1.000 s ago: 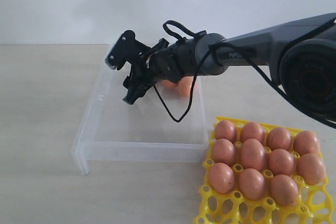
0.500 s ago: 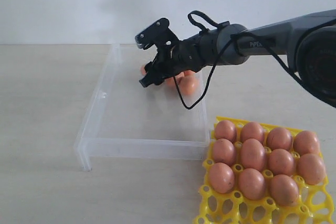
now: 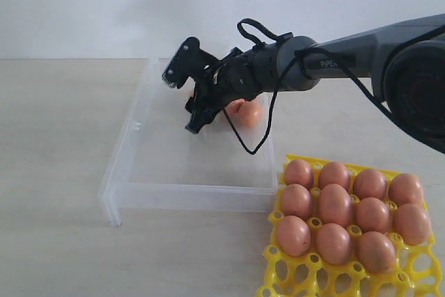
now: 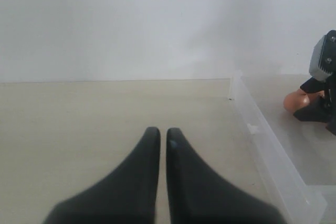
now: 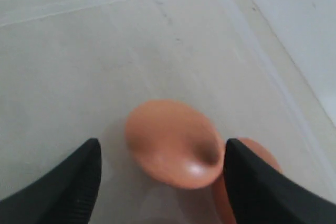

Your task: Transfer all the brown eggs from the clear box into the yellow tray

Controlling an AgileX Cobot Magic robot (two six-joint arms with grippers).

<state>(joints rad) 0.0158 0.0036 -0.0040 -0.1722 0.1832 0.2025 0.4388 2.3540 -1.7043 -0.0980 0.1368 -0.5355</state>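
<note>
The right gripper (image 3: 184,101) hovers above brown eggs (image 3: 249,113)

Its jaws stand wide apart over perhaps two eggs at the one-o'clock corner of the clear box (image 3: 188,199). Eleven sit in the yellow tray (image 3: 286,263) at five o'clock. The left gripper (image 4: 159,134) has its fingers together.

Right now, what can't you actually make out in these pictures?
- Exterior view: how many brown eggs are in the clear box; the right gripper covers them.
- Exterior view: the front cups of the yellow tray; cut off by the bottom edge.
- Right wrist view: the second egg; mostly behind one finger, blurred.
</note>
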